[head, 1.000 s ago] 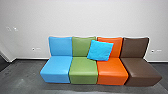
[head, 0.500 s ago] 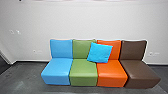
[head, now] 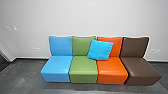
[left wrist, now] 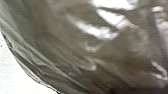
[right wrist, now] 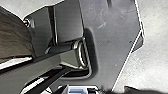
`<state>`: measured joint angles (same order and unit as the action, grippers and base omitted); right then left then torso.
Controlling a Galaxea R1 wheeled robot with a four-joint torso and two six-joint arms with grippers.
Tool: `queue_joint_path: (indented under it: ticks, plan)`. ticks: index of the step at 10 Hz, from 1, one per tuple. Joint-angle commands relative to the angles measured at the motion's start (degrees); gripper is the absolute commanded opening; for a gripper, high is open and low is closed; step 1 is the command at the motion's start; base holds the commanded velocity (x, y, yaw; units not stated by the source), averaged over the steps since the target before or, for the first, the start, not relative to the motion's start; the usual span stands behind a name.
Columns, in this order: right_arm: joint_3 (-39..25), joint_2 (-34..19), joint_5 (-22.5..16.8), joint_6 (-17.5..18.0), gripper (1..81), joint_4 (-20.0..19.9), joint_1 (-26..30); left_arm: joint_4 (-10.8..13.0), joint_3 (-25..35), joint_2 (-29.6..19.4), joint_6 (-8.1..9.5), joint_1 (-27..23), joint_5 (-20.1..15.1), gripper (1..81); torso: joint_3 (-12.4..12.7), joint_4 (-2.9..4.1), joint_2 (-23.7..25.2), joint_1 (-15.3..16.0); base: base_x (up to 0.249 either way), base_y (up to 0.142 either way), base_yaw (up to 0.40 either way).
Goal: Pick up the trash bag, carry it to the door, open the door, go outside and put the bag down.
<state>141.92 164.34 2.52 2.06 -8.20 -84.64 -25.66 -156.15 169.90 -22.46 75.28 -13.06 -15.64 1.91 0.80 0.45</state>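
Trash bag [left wrist: 107,52], brownish, glossy and creased, looms close before the left wrist camera; its contents are indistinct. Whether the left gripper or right gripper is spread, closed or clamped on the bag cannot be told. Head view: a blue cushion [head: 100,50] leans across green [head: 81,46] and orange [head: 117,47] seat backs.

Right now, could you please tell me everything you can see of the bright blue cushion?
The cushion is squarish and soft-looking, apparently fabric, with faint creases. It is propped up, turned slightly clockwise in the head view, where the green seat meets the orange seat, and it hides part of both backrests. It seems to lean back on them, with its lower edge probably resting on the seats.
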Motion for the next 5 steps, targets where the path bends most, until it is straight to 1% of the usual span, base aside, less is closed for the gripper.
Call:
queue_joint_path:
  ticks: [1,3,4,5]
  plan:
    - [1.15,0.4,-4.19,-0.13,81.1,0.91,0.83,0.17,-0.3,-0.17,-0.31,-1.66,-4.87,1.0,4.56,0.0,0.0,0.0,0.0,0.0,0.0]
    - [1.15,0.66,-4.19,-0.21,81.1,1.08,0.83,0.17,-0.3,-0.08,-0.31,-1.66,-4.27,1.0,7.25,0.0,0.02,0.02,0.0,0.0,0.0]
    - [1.15,0.75,-4.19,-0.13,81.1,1.35,0.83,0.17,-0.39,0.0,-0.31,-1.66,-3.38,1.0,9.19,0.0,0.04,0.0,0.0,0.0,0.0]
    - [1.15,0.75,-4.19,-0.13,81.1,1.35,0.83,0.17,-0.39,0.0,-0.31,-1.75,-3.38,1.0,11.22,0.0,0.04,-0.02,0.0,0.0,0.0]
